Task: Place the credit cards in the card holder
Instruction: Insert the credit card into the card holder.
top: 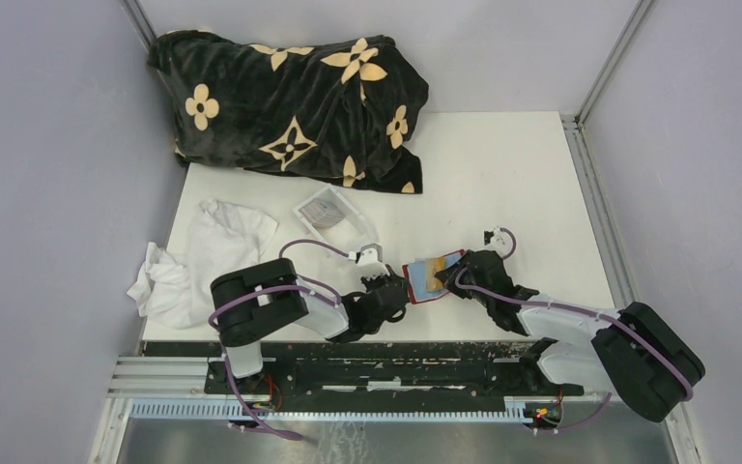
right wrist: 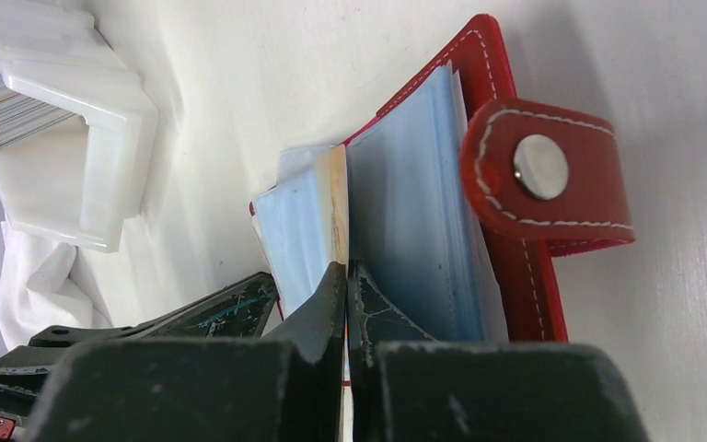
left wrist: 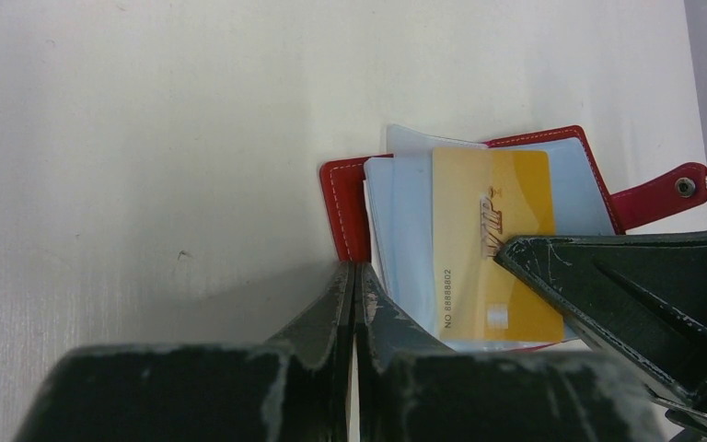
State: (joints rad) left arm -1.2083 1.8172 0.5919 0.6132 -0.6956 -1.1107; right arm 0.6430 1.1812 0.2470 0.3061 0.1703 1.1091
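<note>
**Both grippers closed at the open card holder**

Observed card holder (left wrist: 342, 207) lying open on the table (top: 502, 184), near the front edge and between the two arms, with clear sleeves (right wrist: 405, 212) fanned out. Snap tab (right wrist: 575, 207) with pale stud (right wrist: 541, 167) sticking out on the side toward the right arm.

Found yellow-orange card (left wrist: 492, 221) lying against the sleeves in the left wrist view (printed number along one long edge).

Noted left gripper (left wrist: 354, 276) closed, fingertips at the corner of the holder's red cover. Seemingly pinching that cover, though actual contact hidden behind the fingers.

Noted right gripper (right wrist: 347, 272) closed on the yellow-orange card. Seen edge-on in the right wrist view, running straight into the seam between the fingers.

Logged clear plastic box (right wrist: 101, 120) apart from the holder, farther back and to the left, with a grey stack of cards (right wrist: 9, 115) inside. White cloth (top: 203, 256) crumpled at the table's left edge. Black flower-patterned blanket (top: 290, 97) heaped at the far side.
</note>
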